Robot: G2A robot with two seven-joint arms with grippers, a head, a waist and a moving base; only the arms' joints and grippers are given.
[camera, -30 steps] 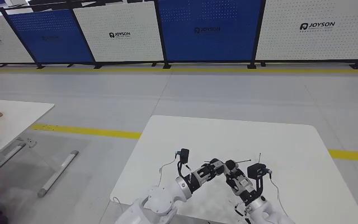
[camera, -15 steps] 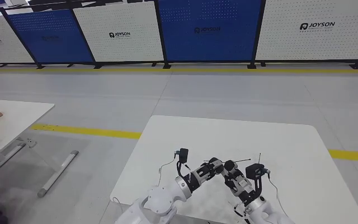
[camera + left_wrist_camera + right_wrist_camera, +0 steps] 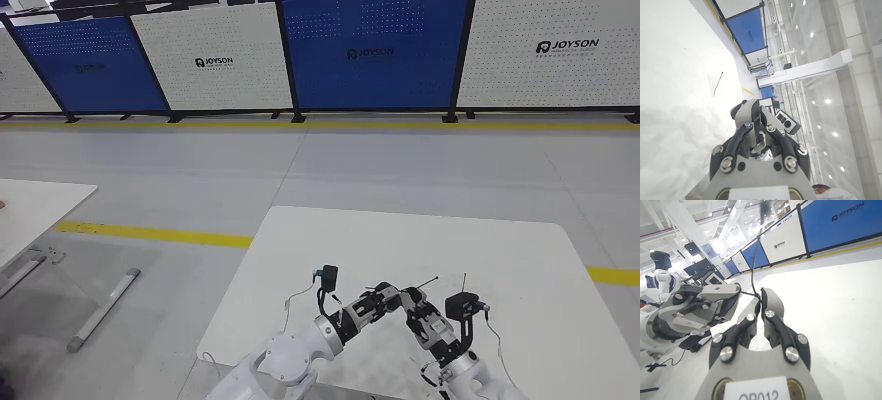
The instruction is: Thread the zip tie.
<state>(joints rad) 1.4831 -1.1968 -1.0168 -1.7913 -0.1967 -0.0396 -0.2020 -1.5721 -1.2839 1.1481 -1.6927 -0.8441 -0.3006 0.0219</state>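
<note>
A thin black zip tie (image 3: 753, 266) is held above the white table (image 3: 400, 240) between both grippers. My right gripper (image 3: 760, 295) is closing on it where it bends, and its long free part rises away from the fingertips. My left gripper (image 3: 739, 291) comes in from the side, shut on the short stretch that leads to that bend. From above, the left gripper (image 3: 388, 295) and right gripper (image 3: 408, 298) nearly touch tip to tip near the table's front, with the zip tie (image 3: 430, 283) sticking out past them. The left gripper (image 3: 758, 109) has a thin strip between its closed fingers.
A second black zip tie (image 3: 718, 83) (image 3: 463, 280) lies loose on the table, a short way beyond the grippers. The table's rounded far edge (image 3: 410, 212) has bare floor and blue and white panels behind it. Cables hang from both wrists.
The free end of the held zip tie has tipped slightly upward. The right arm stayed where it was. The left gripper stays shut while the right one is closing.
</note>
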